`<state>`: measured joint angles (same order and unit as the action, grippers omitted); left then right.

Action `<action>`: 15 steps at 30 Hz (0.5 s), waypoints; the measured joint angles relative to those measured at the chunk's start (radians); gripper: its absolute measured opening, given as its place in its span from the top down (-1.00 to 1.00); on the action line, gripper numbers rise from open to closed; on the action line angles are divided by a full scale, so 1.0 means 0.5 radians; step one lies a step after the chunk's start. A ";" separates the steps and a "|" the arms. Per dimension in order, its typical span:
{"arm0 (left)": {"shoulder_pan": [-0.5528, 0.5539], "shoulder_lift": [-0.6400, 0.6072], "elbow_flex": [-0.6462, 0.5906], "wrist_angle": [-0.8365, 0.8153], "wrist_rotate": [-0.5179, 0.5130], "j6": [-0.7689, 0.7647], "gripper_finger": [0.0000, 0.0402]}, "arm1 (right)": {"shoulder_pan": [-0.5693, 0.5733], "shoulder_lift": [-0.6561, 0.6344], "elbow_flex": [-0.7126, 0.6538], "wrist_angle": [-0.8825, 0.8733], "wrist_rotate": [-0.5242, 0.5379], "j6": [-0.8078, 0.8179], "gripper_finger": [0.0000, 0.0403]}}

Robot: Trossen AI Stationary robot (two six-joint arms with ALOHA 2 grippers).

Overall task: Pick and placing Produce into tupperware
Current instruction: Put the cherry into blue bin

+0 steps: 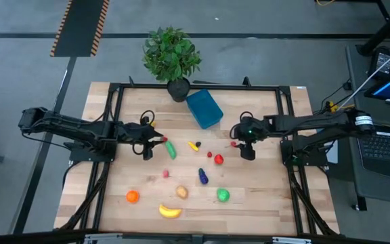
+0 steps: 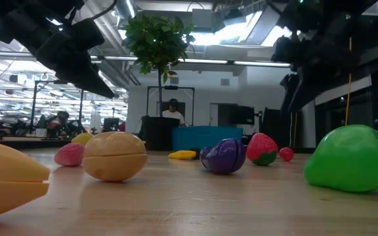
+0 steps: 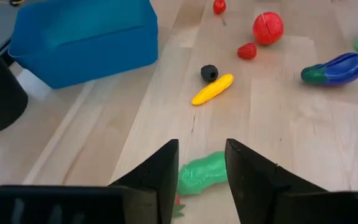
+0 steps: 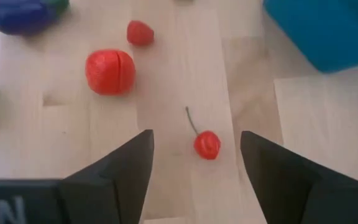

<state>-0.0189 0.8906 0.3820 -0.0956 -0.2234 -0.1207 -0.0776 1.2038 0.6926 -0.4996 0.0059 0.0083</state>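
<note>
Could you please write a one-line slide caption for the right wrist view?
Open right gripper poised over a red cherry, blue tupperware beyond.

The left claw's fingers (image 3: 160, 180) cover part of the cucumber (image 3: 202, 175). The tupperware (image 4: 328, 31) runs off the right wrist view. In the low view the banana (image 2: 5, 180) is cropped.

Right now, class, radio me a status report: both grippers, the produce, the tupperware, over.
Left gripper open over green cucumber. Right gripper open over red cherry. Blue tupperware open, produce all on table. Nothing blocking, over.
</note>
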 joint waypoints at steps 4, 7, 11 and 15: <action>0.000 0.000 0.000 -0.001 -0.001 0.000 0.41 | -0.002 0.112 0.000 0.004 0.002 -0.035 -0.16; 0.000 0.000 0.000 -0.001 -0.001 0.001 0.44 | -0.002 0.188 0.000 0.009 0.002 -0.034 -0.15; 0.000 0.000 0.000 -0.002 -0.001 0.001 0.48 | -0.002 0.284 -0.001 0.040 0.002 -0.036 -0.15; 0.000 -0.001 0.000 -0.002 -0.001 0.001 0.51 | -0.002 0.376 -0.001 0.085 0.003 -0.041 -0.15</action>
<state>-0.0189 0.8902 0.3820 -0.0963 -0.2237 -0.1204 -0.0784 1.3920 0.6922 -0.4571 0.0074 -0.0124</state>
